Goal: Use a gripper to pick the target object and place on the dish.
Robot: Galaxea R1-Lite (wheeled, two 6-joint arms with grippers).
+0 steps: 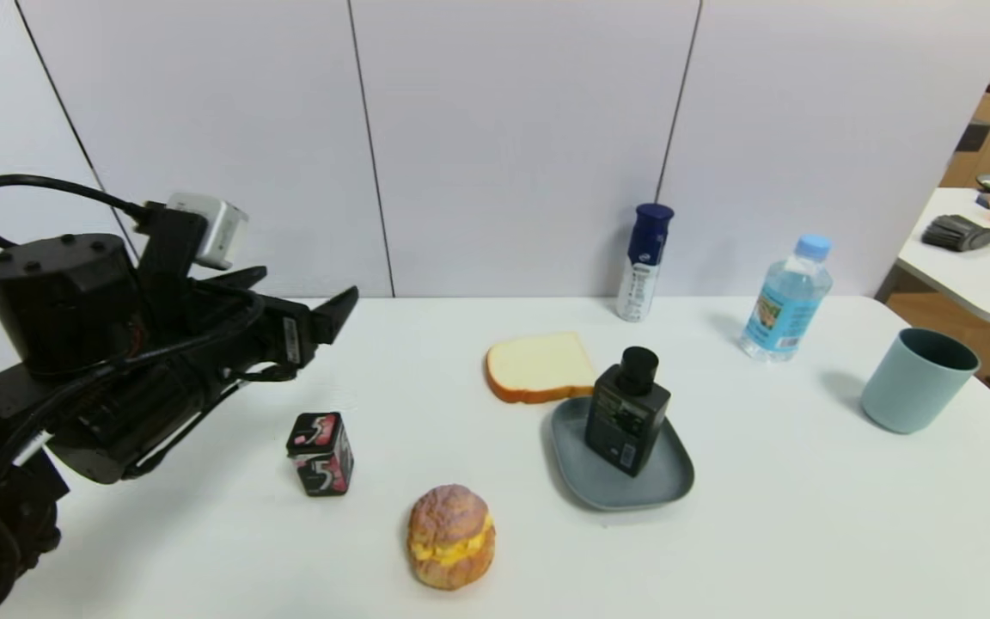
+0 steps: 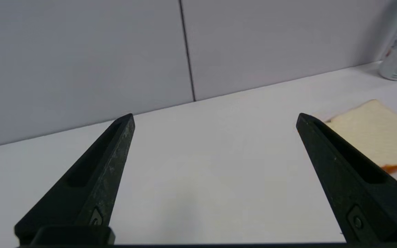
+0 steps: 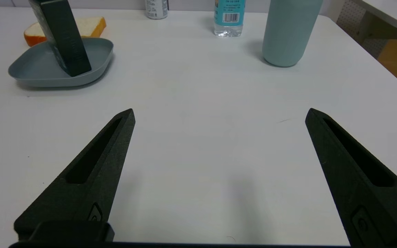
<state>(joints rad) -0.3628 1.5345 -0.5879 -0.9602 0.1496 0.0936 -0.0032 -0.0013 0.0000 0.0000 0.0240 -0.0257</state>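
Observation:
The target object (image 1: 628, 413), a small dark squarish bottle with a round black cap, stands upright on the grey-blue dish (image 1: 667, 481) at the table's middle. No gripper touches it. My left gripper (image 1: 302, 292) hangs above the table's left side, well away from the dish, open and empty. In the left wrist view its own gripper (image 2: 215, 117) frames only bare table. The right gripper (image 3: 219, 112) is open and empty over the near right of the table. From there the bottle (image 3: 64, 38) and dish (image 3: 36, 69) show farther off. The right arm is outside the head view.
A black-and-pink gum box (image 1: 320, 453) and a cream bun (image 1: 450, 535) lie front left of the dish. A bread slice (image 1: 540, 365) touches the dish's far edge. A spray can (image 1: 645, 262), water bottle (image 1: 785, 301) and teal cup (image 1: 916, 380) stand back and right.

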